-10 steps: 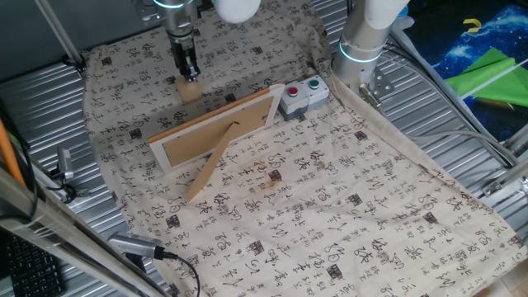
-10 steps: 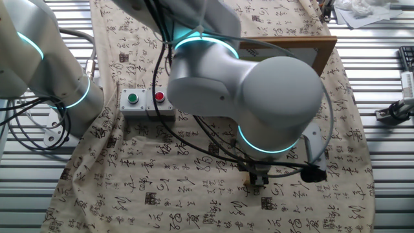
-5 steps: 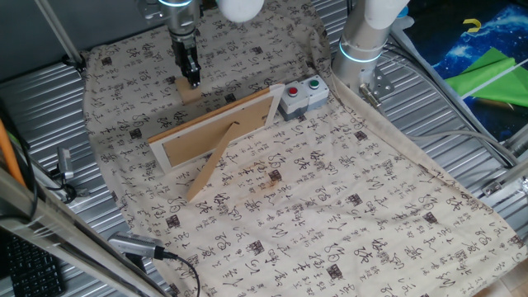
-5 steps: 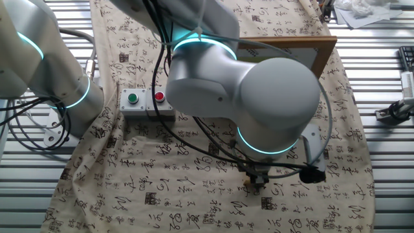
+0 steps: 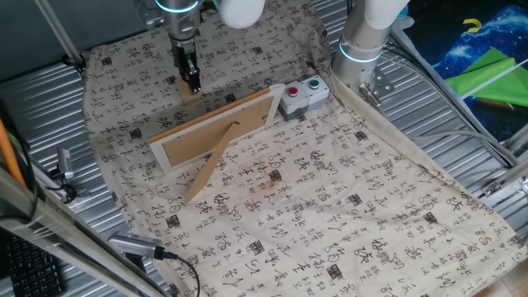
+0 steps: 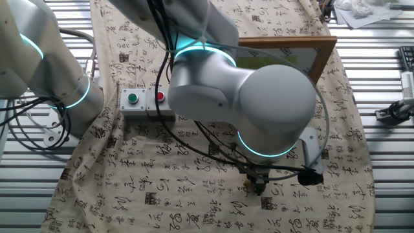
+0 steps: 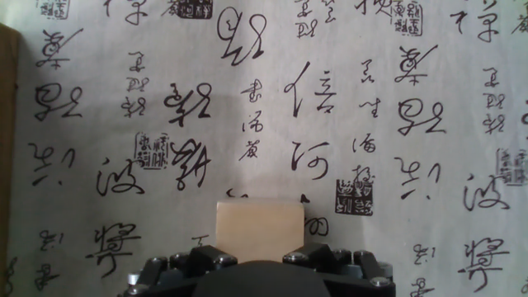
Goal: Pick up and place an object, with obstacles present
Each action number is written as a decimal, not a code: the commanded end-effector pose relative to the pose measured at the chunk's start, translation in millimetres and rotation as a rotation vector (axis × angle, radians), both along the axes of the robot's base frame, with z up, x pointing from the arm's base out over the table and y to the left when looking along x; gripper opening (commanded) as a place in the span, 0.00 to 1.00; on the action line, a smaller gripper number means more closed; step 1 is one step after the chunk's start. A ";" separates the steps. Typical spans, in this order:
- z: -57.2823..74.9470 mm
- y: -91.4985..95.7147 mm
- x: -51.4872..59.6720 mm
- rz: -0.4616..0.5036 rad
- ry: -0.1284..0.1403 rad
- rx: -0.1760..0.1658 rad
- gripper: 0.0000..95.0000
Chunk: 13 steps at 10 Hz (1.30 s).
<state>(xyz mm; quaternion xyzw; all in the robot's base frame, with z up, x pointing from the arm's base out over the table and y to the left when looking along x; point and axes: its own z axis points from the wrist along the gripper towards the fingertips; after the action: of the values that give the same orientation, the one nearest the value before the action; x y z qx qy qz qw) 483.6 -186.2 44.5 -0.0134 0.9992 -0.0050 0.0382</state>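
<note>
Block point(image 7: 261, 223), small, pale tan, plain wood, roughly cuboid, flat smooth top face with clean edges. Hand view shows it at bottom centre, right at the gripper point(image 7: 261, 247), whose dark metal body fills the lower edge. In one fixed view the block point(image 5: 188, 91) sits on the cloth-covered counter point(image 5: 346, 206) directly under the gripper point(image 5: 192, 82); its left side and lower part peek out beside the fingertips. Jaws stand narrow around the block; whether they actually press its sides cannot be told. In the other fixed view the block is hidden behind the arm, and only the gripper point(image 6: 257, 184) tip shows low over the cloth.

Picture frame point(image 5: 216, 128) lies just in front of the block, apart from it: long, light-wood rim, brown backboard facing the near side, slanted flat prop leg point(image 5: 210, 169) running off toward the near-left. Frame edge also shows as a brown strip at the far left of the hand view point(image 7: 8, 140), and one corner appears in the other fixed view point(image 6: 304, 52) behind the arm.

Button box point(image 5: 302, 95), grey with one red and one green button, touches the frame's right end. Cloth is beige with black calligraphy print.
</note>
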 end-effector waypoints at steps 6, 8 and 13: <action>-6.1 -0.3 1.0 -0.037 -0.007 0.012 0.00; -6.1 -0.3 1.0 -0.037 -0.007 0.012 0.00; -6.1 -0.3 1.0 -0.037 -0.007 0.012 0.00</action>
<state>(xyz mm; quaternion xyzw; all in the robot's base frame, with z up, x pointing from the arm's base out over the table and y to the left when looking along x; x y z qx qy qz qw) 484.6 -186.3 39.2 0.0056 0.9991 0.0007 0.0414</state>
